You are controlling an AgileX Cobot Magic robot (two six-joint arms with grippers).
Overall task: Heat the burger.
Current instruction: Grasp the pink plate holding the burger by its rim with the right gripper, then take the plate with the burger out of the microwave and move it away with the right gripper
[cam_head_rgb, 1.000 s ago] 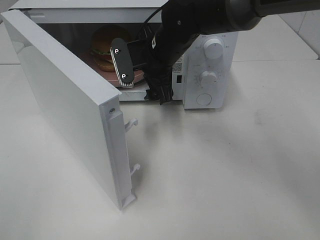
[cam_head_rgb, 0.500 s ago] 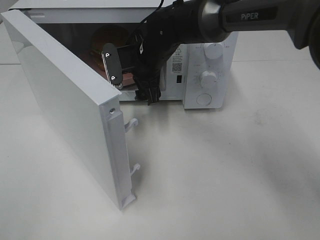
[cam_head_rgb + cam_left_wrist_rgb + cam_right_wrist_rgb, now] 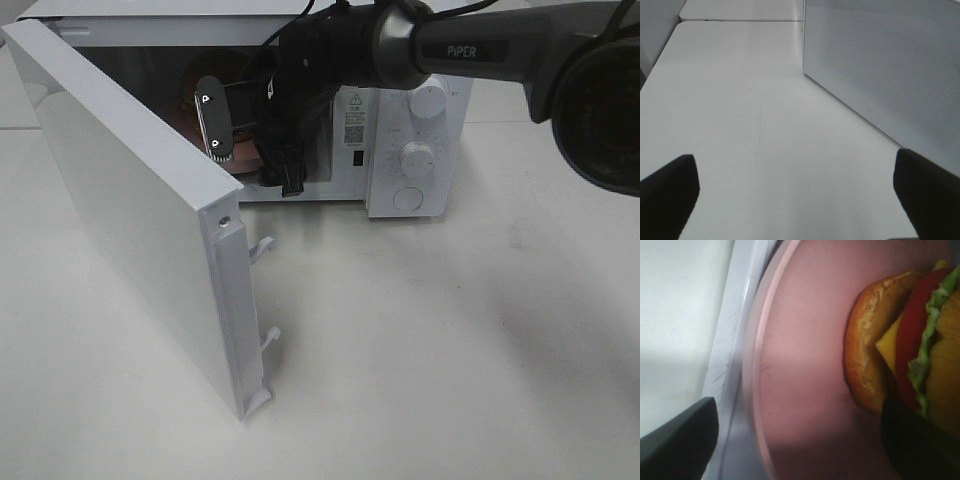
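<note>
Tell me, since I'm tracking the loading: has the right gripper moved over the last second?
Yes. In the exterior high view the right gripper has shifted left and up, away from the microwave's control panel.

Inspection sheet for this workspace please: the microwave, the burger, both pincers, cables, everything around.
Surface: white table, faint scuff marks.
Job's things: burger on pink plate inside the microwave; door wide open.
Clutter: nothing seen.
Grippers: right pincer open inside the microwave, one finger outside the plate's rim, the other by the burger, contact unclear; left pincer open over the table beside the door, holding nothing.
Cables: black cable at the right arm's wrist.
Surroundings: adjoining white tabletop behind.
</note>
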